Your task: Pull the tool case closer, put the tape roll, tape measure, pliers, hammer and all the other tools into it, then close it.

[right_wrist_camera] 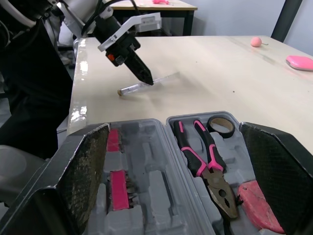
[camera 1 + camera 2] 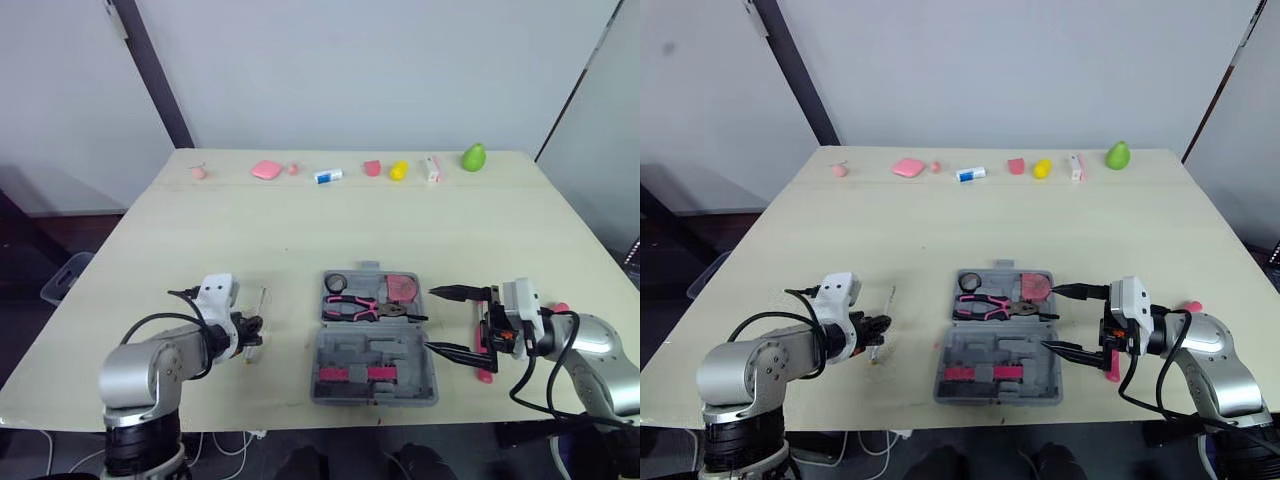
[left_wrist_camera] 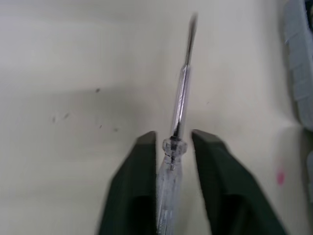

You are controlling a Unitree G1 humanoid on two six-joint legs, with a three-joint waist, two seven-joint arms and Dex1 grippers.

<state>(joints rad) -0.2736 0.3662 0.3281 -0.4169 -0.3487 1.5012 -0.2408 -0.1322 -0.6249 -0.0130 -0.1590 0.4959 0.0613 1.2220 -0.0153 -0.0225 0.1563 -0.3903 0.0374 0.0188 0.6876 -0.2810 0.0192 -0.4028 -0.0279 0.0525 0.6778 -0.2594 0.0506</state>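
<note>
Seemingly the step in hand is fetching the screwdriver (image 2: 262, 300), which lies on the table at nine o'clock from the open tool case (image 2: 400, 352).

From the head, the left gripper (image 2: 252, 330) sits over its handle. The right gripper (image 2: 430, 320) is spread wide at the case's three o'clock edge, with a pink tool (image 2: 485, 375) lying under it. The case's far half holds the tape roll (image 2: 335, 282), pliers (image 2: 352, 303) and what looks like the pink tape measure (image 2: 403, 287). The near half carries pink bit strips (image 2: 350, 374) with bare slots beside them.

At the left wrist, the fingers (image 3: 139, 166) straddle the clear handle, released, with narrow gaps on both sides. A good pinch would land square on the handle, not the thin shaft, then carry it level towards three o'clock.

At the right wrist, the wide jaws frame the case; a bare slot in the bit-strip half looks the likeliest seat.
</note>
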